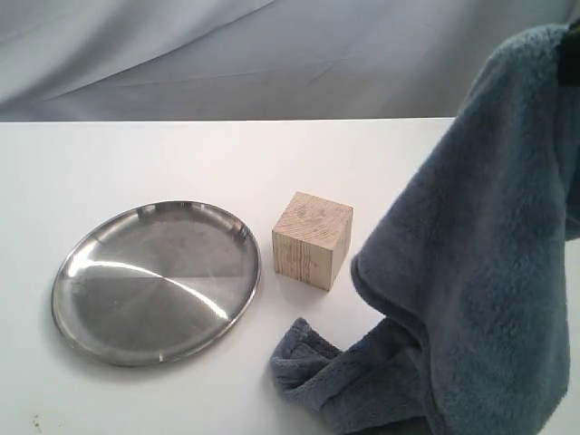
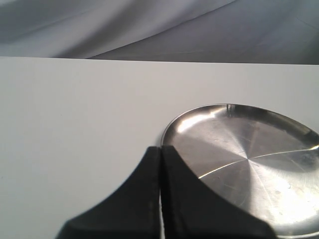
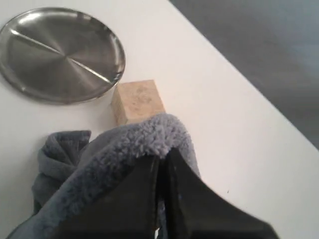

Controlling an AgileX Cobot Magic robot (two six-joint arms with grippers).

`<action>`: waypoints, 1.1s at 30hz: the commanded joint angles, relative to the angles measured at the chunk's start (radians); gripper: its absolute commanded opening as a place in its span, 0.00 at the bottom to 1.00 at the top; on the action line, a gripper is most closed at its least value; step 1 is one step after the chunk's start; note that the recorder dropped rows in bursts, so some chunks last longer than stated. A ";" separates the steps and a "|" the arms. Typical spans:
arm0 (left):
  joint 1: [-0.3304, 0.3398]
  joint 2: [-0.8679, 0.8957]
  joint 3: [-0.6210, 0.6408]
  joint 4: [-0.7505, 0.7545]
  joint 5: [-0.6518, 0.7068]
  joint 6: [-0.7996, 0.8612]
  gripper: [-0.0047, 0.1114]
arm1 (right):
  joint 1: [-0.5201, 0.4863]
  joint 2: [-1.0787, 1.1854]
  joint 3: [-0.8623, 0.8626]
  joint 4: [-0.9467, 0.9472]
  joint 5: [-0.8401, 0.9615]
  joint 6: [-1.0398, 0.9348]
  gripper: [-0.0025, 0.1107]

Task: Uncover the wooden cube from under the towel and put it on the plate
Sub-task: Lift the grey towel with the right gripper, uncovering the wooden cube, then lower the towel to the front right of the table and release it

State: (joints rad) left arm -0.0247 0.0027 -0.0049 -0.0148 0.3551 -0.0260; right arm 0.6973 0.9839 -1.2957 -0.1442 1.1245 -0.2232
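Note:
The wooden cube (image 1: 313,239) (image 3: 137,100) stands bare on the white table, just right of the steel plate (image 1: 156,280) (image 3: 62,52) (image 2: 249,164). The blue-grey towel (image 1: 480,263) (image 3: 124,154) hangs lifted at the right of the exterior view, its lower end still bunched on the table in front of the cube. My right gripper (image 3: 162,158) is shut on the towel's upper edge, above and right of the cube. My left gripper (image 2: 160,148) is shut on nothing, hovering near the plate's rim; it lies outside the exterior view.
The white table (image 1: 136,163) ends at a far edge against a draped grey backdrop (image 1: 272,54). In the right wrist view the table's edge (image 3: 239,84) runs diagonally past the cube.

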 commanded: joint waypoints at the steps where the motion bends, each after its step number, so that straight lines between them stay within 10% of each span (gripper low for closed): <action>1: 0.001 -0.003 0.005 0.000 -0.010 0.001 0.04 | 0.001 -0.002 0.078 0.031 0.033 0.008 0.02; 18: 0.001 -0.003 0.005 0.000 -0.010 0.001 0.04 | 0.001 0.001 0.676 -0.018 -0.419 0.260 0.02; 33: 0.001 -0.003 0.005 0.000 -0.010 0.001 0.04 | 0.001 0.200 0.833 -0.247 -0.669 0.636 0.02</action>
State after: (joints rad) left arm -0.0247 0.0027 -0.0049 -0.0148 0.3551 -0.0260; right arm 0.6973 1.1081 -0.4695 -0.3679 0.5166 0.3695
